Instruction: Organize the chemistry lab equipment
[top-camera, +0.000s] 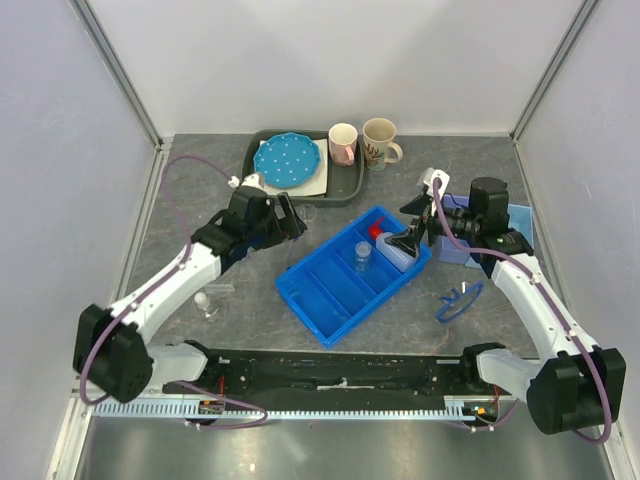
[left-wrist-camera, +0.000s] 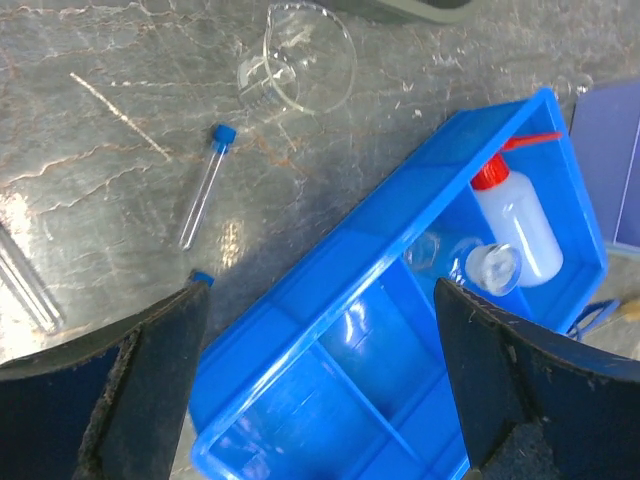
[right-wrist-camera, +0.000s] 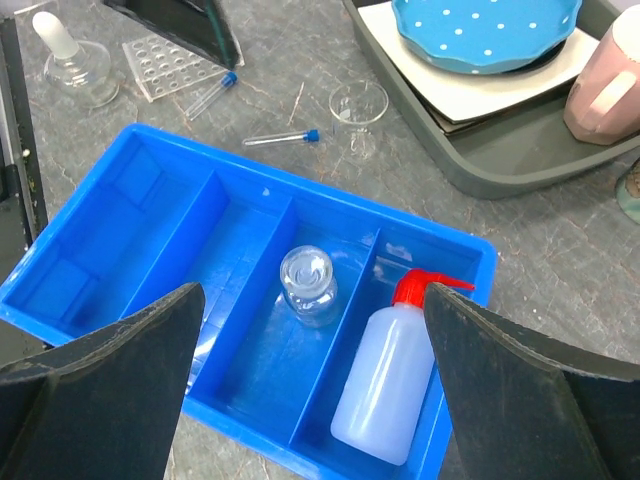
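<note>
Squeeze bottle, flask — in tray; vials outside.

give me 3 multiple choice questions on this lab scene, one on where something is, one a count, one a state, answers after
1. Where does the white squeeze bottle lie?
A. on the dotted plate
B. in an end compartment of the blue bin
C. on the table beside the safety glasses

2. How many mugs are in the scene?
A. one
B. two
C. four

3. How does the left gripper stand?
A. shut on a test tube
B. shut on a beaker
C. open, holding nothing

Answers:
1 B: the right wrist view shows it lying in the bin's end section.
2 B: one pinkish and one cream stand side by side in the top view.
3 C: its fingers stand wide apart with nothing between them.
</note>
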